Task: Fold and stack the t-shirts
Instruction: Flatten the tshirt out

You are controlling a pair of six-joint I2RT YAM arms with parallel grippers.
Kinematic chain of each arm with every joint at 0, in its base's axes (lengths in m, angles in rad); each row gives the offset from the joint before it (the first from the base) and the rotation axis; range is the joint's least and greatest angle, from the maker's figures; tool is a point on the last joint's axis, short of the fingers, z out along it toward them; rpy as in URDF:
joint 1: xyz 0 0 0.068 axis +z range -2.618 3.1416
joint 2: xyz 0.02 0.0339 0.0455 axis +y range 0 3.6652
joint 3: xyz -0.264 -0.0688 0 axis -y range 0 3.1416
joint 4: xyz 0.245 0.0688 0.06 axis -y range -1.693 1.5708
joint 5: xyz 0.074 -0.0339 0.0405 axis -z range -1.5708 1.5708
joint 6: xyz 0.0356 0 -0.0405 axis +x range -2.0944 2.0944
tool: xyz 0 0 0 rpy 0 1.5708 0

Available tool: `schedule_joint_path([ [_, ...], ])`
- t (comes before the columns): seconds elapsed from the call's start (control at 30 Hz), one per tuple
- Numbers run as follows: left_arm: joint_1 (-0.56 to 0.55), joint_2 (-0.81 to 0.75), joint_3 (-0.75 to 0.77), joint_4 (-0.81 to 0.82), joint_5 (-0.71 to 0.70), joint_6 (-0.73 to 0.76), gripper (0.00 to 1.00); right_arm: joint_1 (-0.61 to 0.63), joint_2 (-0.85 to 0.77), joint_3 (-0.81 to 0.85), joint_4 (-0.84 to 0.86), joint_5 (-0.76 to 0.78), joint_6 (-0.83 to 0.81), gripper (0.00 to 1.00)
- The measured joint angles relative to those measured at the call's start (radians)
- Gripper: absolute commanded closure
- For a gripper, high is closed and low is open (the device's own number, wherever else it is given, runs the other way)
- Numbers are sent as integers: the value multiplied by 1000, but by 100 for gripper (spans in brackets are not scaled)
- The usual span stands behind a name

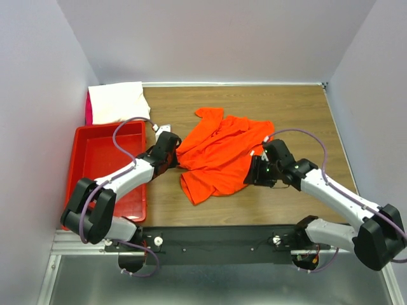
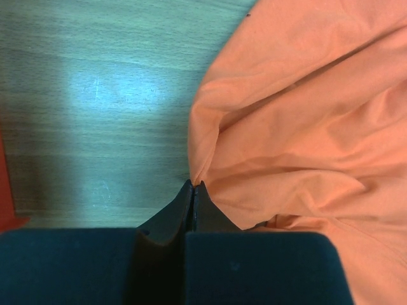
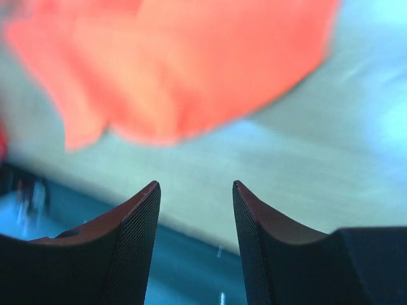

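The orange-red t-shirt (image 1: 219, 152) lies crumpled in the middle of the wooden table. My left gripper (image 1: 173, 150) is at its left edge. In the left wrist view the jaws (image 2: 193, 185) are shut, with a pinch of the orange cloth (image 2: 299, 114) at their tips. My right gripper (image 1: 254, 173) is at the shirt's lower right edge, open and empty. In the right wrist view its fingers (image 3: 196, 184) stand apart above bare table, with the blurred shirt (image 3: 178, 63) beyond them. A folded white t-shirt (image 1: 116, 101) lies at the back left, with a sliver of pink cloth (image 1: 88, 109) beside it.
A red plastic bin (image 1: 105, 168) stands at the left, beside the left arm. Grey walls close in the table on three sides. The black base rail (image 1: 216, 241) runs along the near edge. Bare wood (image 1: 305, 114) shows at the right.
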Motion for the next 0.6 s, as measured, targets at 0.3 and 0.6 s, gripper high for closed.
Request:
schedule_joint_path([
  [0.3, 0, -23, -13, 10, 0, 0, 100, -143, 172, -19, 164, 221, 87, 49],
  [0.6, 0, -28, -20, 15, 3, -1, 100, -191, 281, -60, 337, 127, 133, 52],
])
